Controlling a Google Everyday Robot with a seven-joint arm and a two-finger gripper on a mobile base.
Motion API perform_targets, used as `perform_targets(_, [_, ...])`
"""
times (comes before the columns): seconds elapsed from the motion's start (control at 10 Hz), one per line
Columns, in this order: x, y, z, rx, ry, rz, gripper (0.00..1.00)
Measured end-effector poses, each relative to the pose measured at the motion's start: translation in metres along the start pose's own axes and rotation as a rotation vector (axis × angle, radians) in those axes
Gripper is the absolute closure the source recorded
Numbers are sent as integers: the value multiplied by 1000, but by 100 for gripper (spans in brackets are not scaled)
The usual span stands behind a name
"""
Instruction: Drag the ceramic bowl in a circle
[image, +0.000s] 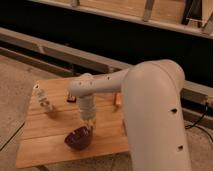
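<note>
Now your gripper (89, 126) hangs at the ceramic bowl's (77, 140) rim, near the wooden table's (40, 150) front edge. Whether it grips the bowl, you cannot tell.

1 white arm (152, 115) filling the right foreground, forearm (102, 86) reaching left (roughly level), wrist (86, 106) turned straight down, gripper (88, 126) pointing down beneath it, low at centre-left

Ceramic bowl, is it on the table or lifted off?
Resting, not lifted: the ceramic bowl sits on the wooden table near its front edge, with the pincer at its far rim.
</note>
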Motion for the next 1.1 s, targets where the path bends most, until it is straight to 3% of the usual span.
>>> perform_targets(0.2, [-13, -28, -2, 37, -14, 39, 100])
perform_targets(0.5, [-46, -52, -7, 49, -52, 91, 100])
perform_targets(0.8, [-88, -52, -21, 42, -104, 118, 100])
perform_targets(1.1, [-120, -32, -41, 27, -146, 111, 100])
